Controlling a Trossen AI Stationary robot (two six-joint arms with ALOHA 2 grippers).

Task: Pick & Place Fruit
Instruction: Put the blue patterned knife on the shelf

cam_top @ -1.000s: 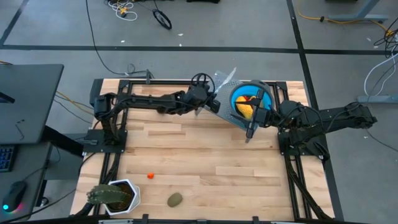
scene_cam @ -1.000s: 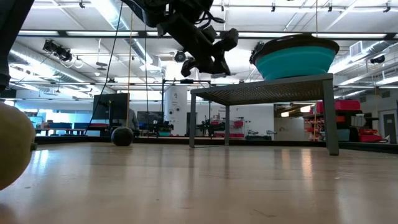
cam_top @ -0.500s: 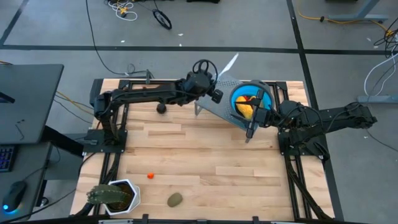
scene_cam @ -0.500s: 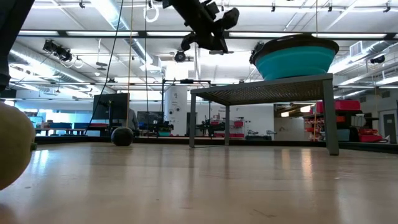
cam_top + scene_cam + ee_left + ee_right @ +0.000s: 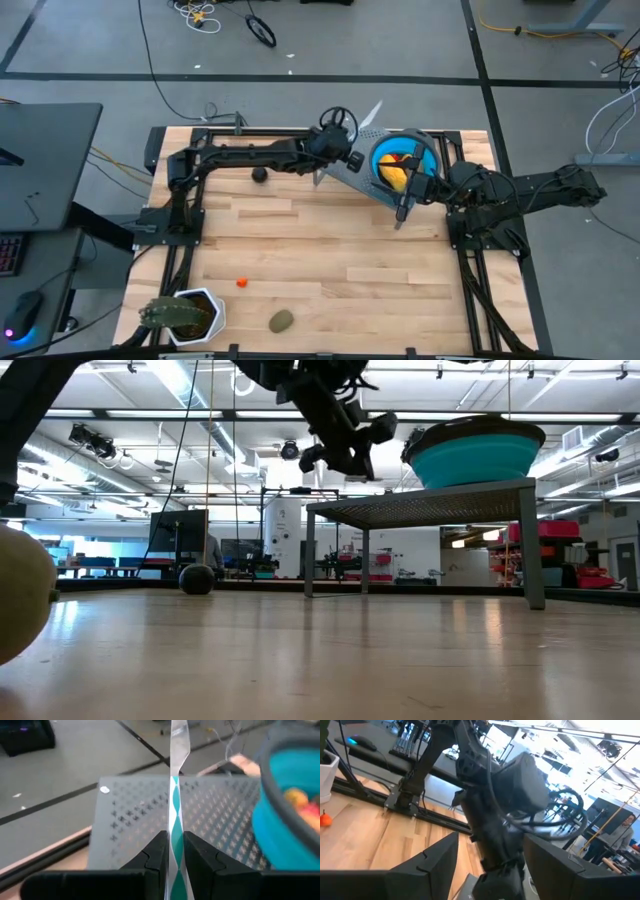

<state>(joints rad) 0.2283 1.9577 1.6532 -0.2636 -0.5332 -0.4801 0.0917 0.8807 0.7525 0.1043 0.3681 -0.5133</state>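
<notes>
The left gripper pinches a table knife, upright, over the metal stand beside the blue bowl. The dark round fruit lies behind it, toward that arm's base. The right gripper waits open.

We count two dark arms, one blue bowl with yellow and orange-red fruit inside, too crowded to count, one grey perforated stand, one dark round fruit, one olive-brown oval, one tiny orange-red bit, one potted spiky plant, and one table knife with a white-and-teal handle.
</notes>
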